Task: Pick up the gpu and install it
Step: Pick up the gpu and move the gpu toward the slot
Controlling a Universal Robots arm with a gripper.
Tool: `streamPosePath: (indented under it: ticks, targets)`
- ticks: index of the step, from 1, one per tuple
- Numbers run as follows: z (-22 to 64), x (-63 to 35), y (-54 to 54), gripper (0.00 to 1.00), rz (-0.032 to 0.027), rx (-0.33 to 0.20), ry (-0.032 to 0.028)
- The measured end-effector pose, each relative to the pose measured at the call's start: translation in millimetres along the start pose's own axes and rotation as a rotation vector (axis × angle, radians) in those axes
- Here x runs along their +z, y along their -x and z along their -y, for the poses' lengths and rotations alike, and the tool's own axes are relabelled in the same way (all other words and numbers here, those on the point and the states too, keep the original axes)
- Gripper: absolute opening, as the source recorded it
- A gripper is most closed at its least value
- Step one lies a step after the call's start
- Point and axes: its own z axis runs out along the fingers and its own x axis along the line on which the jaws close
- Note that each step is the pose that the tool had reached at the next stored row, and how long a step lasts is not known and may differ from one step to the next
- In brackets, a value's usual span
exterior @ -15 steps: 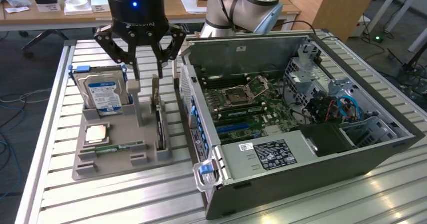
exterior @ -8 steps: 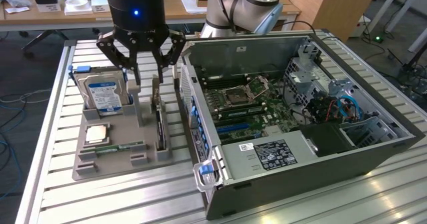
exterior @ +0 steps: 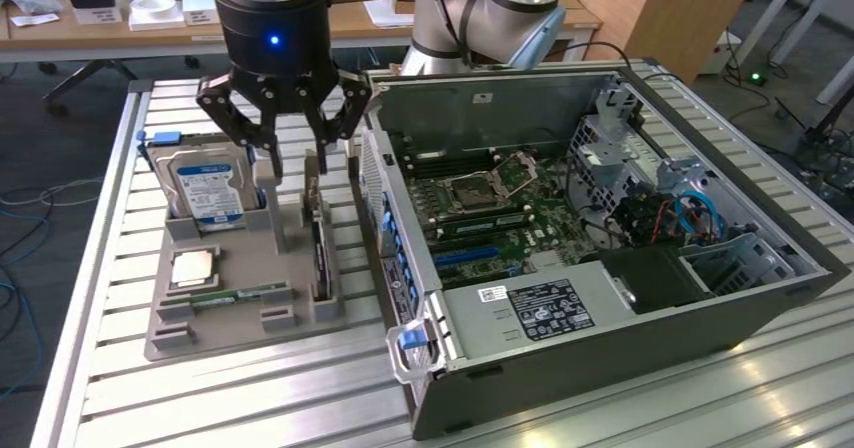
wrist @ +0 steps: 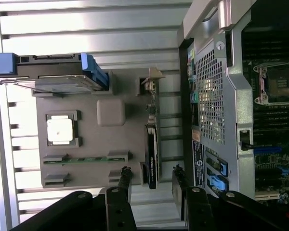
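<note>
My claw (exterior: 294, 155) hangs spread above the gpu (exterior: 319, 243), standing on edge — light, stiff, fragile, I judge — best pinched across its top edge

The gpu (exterior: 320, 253), a thin dark card, stands on edge in the grey holder (exterior: 227, 333).

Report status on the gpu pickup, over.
Copy: gripper open, poised over gpu. It stands on edge in gray tray, not held. Hard drive and computer case alongside; nothing between.
</note>
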Motion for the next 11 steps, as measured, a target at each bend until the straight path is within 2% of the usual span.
streamPosePath:
  ticks: [11]
  targets:
    - [0.4, 12.0, -0.3, 0.47, 0.0001, 0.0, -0.0003]
